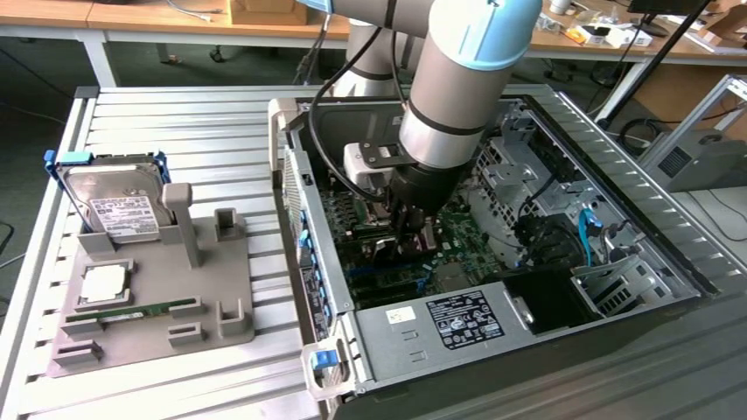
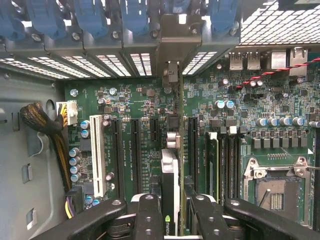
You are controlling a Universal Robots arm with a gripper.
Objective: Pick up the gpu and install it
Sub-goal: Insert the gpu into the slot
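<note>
While the claw (image 2: 174,212) clamps the gpu (image 2: 170,167) edge-on, it stands among the motherboard slots (image 2: 136,150).

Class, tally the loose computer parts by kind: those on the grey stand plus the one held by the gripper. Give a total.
hard drive: 1
processor chip: 1
memory stick: 1
gpu: 1
Total: 4

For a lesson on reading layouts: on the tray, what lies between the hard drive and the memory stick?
A square silver chip sits between the hard drive and the memory stick on the grey tray, as the exterior view shows.
</note>
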